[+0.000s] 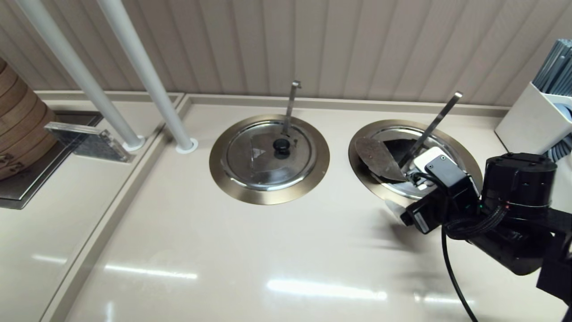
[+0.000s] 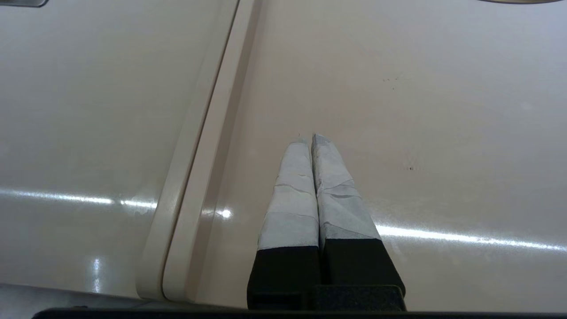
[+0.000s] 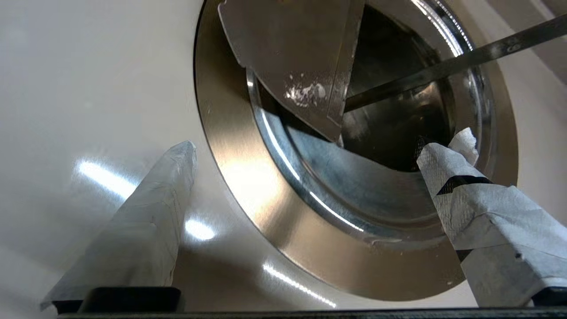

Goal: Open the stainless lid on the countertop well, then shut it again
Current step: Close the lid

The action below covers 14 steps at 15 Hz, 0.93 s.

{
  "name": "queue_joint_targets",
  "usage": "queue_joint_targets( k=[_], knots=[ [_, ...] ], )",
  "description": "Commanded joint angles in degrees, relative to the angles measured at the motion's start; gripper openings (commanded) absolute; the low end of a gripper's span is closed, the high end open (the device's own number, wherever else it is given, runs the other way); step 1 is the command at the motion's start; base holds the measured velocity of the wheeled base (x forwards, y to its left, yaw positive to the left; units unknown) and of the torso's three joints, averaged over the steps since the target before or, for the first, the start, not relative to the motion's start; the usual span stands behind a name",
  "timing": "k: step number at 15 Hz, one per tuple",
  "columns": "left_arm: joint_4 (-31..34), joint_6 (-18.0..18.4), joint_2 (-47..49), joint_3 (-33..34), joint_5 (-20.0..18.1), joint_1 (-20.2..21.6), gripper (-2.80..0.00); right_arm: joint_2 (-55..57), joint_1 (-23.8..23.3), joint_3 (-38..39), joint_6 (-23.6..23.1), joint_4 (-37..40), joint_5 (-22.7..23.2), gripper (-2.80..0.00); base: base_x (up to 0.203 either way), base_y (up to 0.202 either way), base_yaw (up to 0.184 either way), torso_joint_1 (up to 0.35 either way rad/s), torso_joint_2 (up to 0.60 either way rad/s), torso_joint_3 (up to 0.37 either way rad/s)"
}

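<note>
The stainless lid [image 1: 380, 158] on the right-hand countertop well [image 1: 393, 124] has its wedge flap folded back, underside up, leaving a dark opening. Its black knob is hidden. A flat-tipped utensil handle [image 1: 435, 123] leans out of the opening. My right gripper [image 1: 404, 194] hovers open at the well's near edge, holding nothing. In the right wrist view the raised flap [image 3: 292, 57], the bronze rim [image 3: 230, 146] and the handle [image 3: 465, 57] lie beyond the right gripper [image 3: 325, 144]; one finger is over the counter, the other over the lid. My left gripper [image 2: 310, 138] is shut above bare counter.
A twin lid [image 1: 268, 154] with a black knob and an upright hook-tipped handle [image 1: 290, 105] covers the left well. Two white poles [image 1: 129, 71] rise at the back left beside a bamboo steamer [image 1: 18, 120]. A white holder [image 1: 536, 116] stands at the far right.
</note>
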Motion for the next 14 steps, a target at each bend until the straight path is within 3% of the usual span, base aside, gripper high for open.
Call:
queue_joint_targets(
  k=[1, 8, 14],
  knots=[
    [0.0, 0.0, 0.1, 0.0, 0.0, 0.0, -2.80, 3.9, 0.3, -0.1, -0.3, -3.7, -0.6, 0.00, 0.000, 0.000, 0.000, 0.000, 0.00, 0.000],
    [0.0, 0.0, 0.1, 0.0, 0.0, 0.0, -2.80, 5.0, 2.3, -0.8, -0.2, -6.1, -3.0, 0.00, 0.000, 0.000, 0.000, 0.000, 0.00, 0.000],
    [0.0, 0.0, 0.1, 0.0, 0.0, 0.0, -2.80, 10.4, 2.2, -1.2, -0.4, -14.6, -4.6, 0.00, 0.000, 0.000, 0.000, 0.000, 0.00, 0.000]
  ],
)
